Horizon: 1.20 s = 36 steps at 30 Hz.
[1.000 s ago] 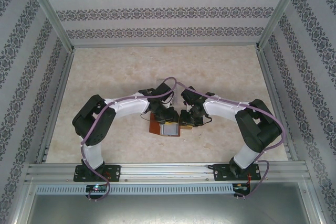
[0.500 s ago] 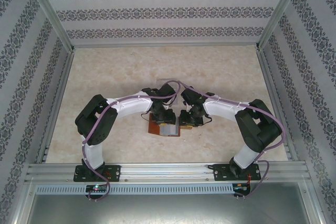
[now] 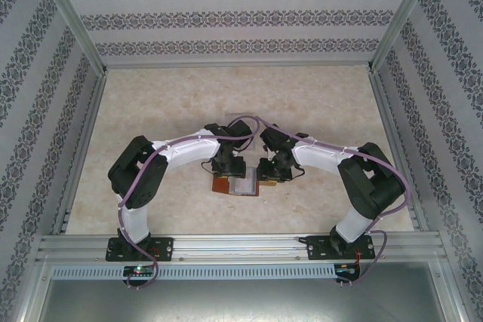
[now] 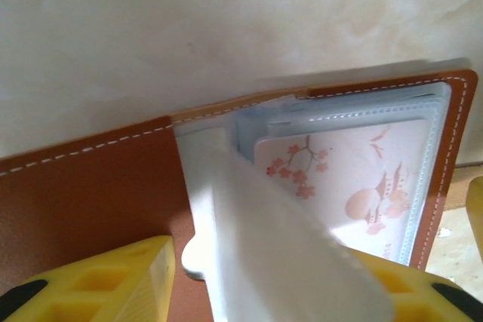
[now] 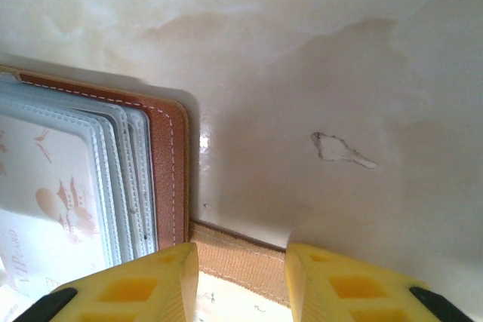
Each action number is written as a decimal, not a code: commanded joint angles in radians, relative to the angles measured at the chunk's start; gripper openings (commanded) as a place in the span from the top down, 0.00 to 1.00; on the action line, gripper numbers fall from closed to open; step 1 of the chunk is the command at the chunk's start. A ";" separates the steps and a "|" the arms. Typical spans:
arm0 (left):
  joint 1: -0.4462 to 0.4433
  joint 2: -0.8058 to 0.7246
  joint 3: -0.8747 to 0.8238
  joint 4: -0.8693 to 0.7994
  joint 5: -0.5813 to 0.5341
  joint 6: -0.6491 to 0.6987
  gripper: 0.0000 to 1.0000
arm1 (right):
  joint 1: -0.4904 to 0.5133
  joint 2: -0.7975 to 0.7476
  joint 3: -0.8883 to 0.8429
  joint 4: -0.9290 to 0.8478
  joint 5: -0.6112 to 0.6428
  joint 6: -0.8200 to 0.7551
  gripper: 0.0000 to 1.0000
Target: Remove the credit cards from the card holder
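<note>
One card holder point(image 3: 221, 185) lies open on the worktop point(image 3: 151, 111), between two claws. Left claw point(image 4: 264, 265): jaws apart, one pale sheet point(image 4: 249, 209) rising tilted between them. Card or sleeve, gripped or not, cannot tell. One blossom-printed card point(image 4: 355, 179) sits in the top clear sleeve point(image 5: 124, 156); at least three sleeve edges stacked. Right claw point(image 5: 241, 262): partly open, nothing pinched, over one brown strap tab point(image 5: 234, 250) at the holder's edge.

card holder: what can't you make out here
- Top view: card holder small, partly under both arms; card count unreadable.
- Left wrist view: blurred pale flap at left gripper; card or sleeve unclear.
- Right wrist view: strap tab partly hidden by gripper fingers; right gripper grip unclear.
</note>
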 commanded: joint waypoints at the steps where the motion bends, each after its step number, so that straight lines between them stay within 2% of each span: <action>1: -0.015 -0.023 0.025 -0.056 -0.036 0.018 0.54 | -0.007 0.008 -0.015 -0.015 0.023 -0.018 0.62; 4: -0.015 -0.033 0.025 -0.051 -0.032 0.018 0.62 | -0.008 0.009 -0.015 -0.015 0.024 -0.018 0.62; 11: -0.015 -0.056 0.003 0.016 0.027 0.000 0.90 | -0.007 0.010 -0.013 -0.021 0.023 -0.021 0.62; 15: -0.012 -0.072 -0.016 0.067 0.061 -0.017 0.96 | -0.008 0.009 -0.012 -0.027 0.026 -0.022 0.62; 23: -0.009 -0.078 -0.037 0.062 0.047 -0.024 0.96 | -0.008 0.000 -0.009 -0.029 0.027 -0.023 0.62; 30: -0.009 -0.065 -0.045 0.000 -0.022 -0.001 0.88 | -0.010 -0.009 -0.007 -0.052 0.040 -0.033 0.62; 36: -0.010 -0.051 -0.036 -0.063 -0.084 0.032 0.85 | -0.010 -0.010 -0.007 -0.054 0.041 -0.027 0.62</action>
